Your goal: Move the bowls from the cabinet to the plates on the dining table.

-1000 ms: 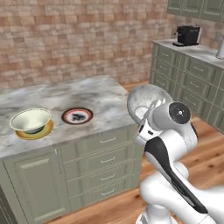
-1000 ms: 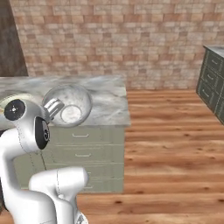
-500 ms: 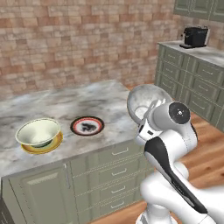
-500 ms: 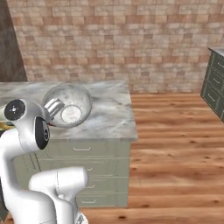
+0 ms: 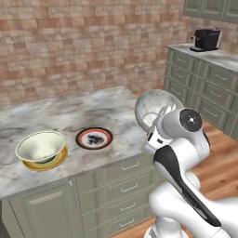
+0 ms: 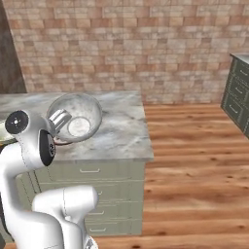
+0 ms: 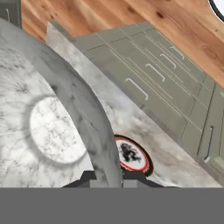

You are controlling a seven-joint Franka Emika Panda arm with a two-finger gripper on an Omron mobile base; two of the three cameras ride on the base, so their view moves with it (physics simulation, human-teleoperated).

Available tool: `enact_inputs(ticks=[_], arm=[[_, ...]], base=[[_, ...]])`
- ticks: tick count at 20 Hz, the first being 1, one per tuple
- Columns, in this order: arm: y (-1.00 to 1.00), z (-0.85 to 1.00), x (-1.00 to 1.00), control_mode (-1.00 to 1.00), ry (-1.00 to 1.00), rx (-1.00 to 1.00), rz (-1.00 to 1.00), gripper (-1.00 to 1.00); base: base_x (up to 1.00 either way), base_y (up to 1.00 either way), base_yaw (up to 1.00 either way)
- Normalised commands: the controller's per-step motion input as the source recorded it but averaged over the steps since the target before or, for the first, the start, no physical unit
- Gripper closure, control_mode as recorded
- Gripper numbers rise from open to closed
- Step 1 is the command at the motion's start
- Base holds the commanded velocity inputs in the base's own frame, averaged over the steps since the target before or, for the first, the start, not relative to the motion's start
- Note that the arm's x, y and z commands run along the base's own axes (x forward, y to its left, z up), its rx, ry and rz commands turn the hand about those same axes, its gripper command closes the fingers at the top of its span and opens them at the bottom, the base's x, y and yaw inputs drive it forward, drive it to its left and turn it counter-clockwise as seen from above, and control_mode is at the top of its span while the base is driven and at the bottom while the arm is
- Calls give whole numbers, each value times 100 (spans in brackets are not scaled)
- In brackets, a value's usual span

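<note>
The grey bowl is held by its rim in the closed tool, tilted above the bench edge. The base has been driven nearer, so the dark plate apparently lies within reach; the cream bowl is already seated on its plate.

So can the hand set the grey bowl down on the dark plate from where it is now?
Probably yes. The hand grips the grey bowl by its rim, held above the table edge, and the dark plate lies bare. The cream bowl sits off to the side on its own plate.
</note>
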Motion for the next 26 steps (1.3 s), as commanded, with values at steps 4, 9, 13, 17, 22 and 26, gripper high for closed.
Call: enact_inputs(ticks=[4,9,13,17,22,26], arm=[[0,0,0,100,0,0,0,100],[0,0,0,100,0,0,0,100],[0,0,0,100,0,0,0,100],[0,0,0,100,0,0,0,100],[0,0,0,100,0,0,0,100],[0,0,0,100,0,0,0,100]], base=[[11,49,-10],[3,64,-9],[25,40,-10],[53,16,-12],[43,10,-9],[13,16,-5]])
